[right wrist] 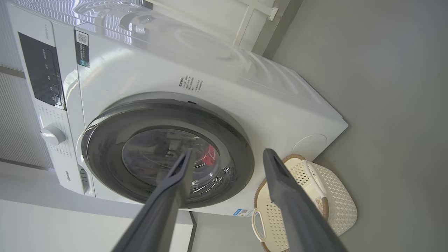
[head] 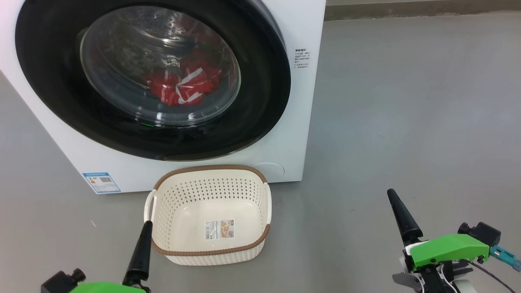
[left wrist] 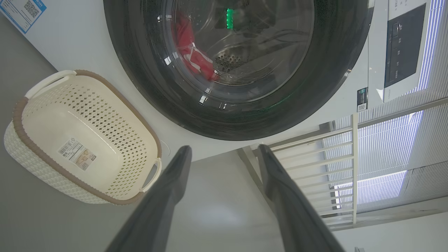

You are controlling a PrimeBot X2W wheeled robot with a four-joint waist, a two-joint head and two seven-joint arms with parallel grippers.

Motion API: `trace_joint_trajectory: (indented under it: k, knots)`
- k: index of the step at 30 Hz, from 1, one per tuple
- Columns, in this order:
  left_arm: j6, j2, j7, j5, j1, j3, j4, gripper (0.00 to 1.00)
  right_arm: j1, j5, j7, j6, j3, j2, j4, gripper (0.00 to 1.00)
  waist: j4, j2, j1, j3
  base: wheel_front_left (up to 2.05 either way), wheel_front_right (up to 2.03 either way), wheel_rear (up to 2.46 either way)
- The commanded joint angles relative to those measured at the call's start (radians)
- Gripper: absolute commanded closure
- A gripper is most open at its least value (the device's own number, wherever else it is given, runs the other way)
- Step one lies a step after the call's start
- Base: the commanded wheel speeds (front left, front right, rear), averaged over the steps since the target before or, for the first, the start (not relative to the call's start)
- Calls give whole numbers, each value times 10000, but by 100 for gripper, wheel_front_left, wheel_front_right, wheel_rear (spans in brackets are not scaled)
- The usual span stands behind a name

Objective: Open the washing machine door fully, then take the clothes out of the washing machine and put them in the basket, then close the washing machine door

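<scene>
The washing machine (head: 301, 122) stands ahead with its round black washing machine door (head: 260, 81) shut flush. Through the glass I see the red clothes (head: 183, 87) with white trim lying low in the drum. The cream basket (head: 203, 191) sits on the floor right in front of the machine, with only a label sticker inside. My left gripper (left wrist: 224, 148) is open and holds nothing; it hovers at about door height, just left of the basket. My right gripper (right wrist: 229, 152) is also open and holds nothing, out to the right of the basket and well short of the door.
Grey floor (head: 407, 122) spreads wide to the right of the machine. A blue label (head: 101, 182) marks the machine's lower left corner. The control panel (right wrist: 42, 77) and dial (right wrist: 52, 134) sit above the door. White railing (left wrist: 332, 157) stands beside the machine.
</scene>
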Motion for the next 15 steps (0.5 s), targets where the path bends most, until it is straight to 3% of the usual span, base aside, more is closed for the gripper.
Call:
trace_joint_trajectory:
  k: [1,15]
  knots:
    - [-35,109,-140,341,-450,123,-333,0,-586,-284,-128,2,150,-94,-221,0,-1,0,-1,3,0,0,0]
    - [-44,124,-549,2542,-686,108,-558,0,-1018,-2033,-533,3,443,-129,-186,0,-14,0,-1,5,0,0,0]
